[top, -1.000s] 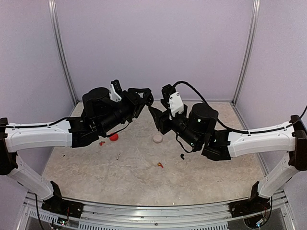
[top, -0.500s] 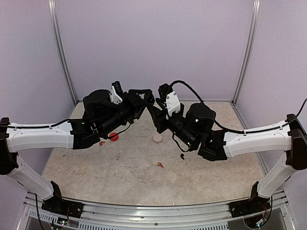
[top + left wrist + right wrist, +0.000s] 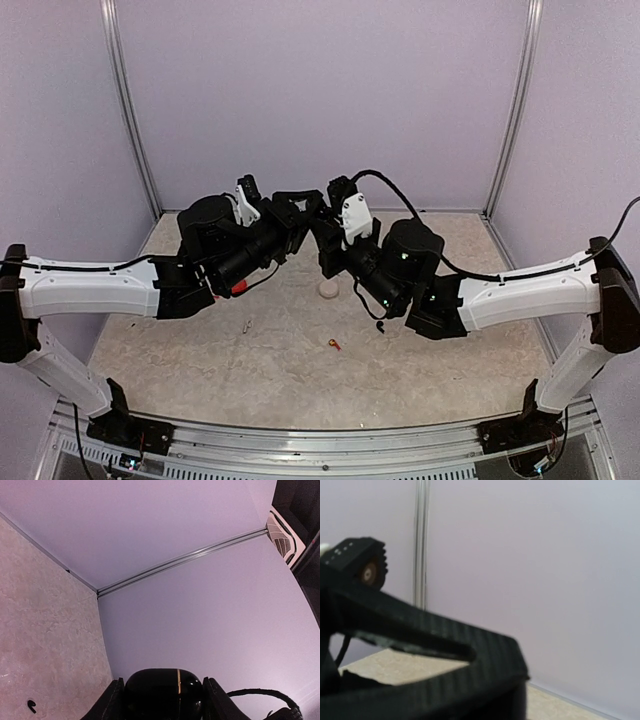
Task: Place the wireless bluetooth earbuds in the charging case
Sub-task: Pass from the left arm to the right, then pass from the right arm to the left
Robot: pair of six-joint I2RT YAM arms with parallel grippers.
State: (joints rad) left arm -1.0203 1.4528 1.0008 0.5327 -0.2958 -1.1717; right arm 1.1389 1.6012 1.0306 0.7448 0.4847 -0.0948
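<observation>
Nearest to us on the table (image 3: 180,380) lies a red-orange earbud (image 3: 333,344). A little farther back and to its left lies a pale grey earbud (image 3: 247,325), loose and well apart from the first. Beyond them a pale round case (image 3: 328,289) sits on the table just in front of the right arm, and a red round case (image 3: 238,288) peeks out from under the left arm. In the left wrist view we also see a black earbud (image 3: 31,706) lying on the table.

Above the cases, both arms reach inward and their tips come near each other in the air. The left gripper (image 3: 163,702) pinches a black case (image 3: 160,685), glossy with a thin gold line, and holds it off the table. The right gripper (image 3: 517,672) points toward it. Its fingers are blurred in its own view, and we cannot tell whether they are pressed together or pinching something. Behind everything stands the lilac back wall (image 3: 320,100).
</observation>
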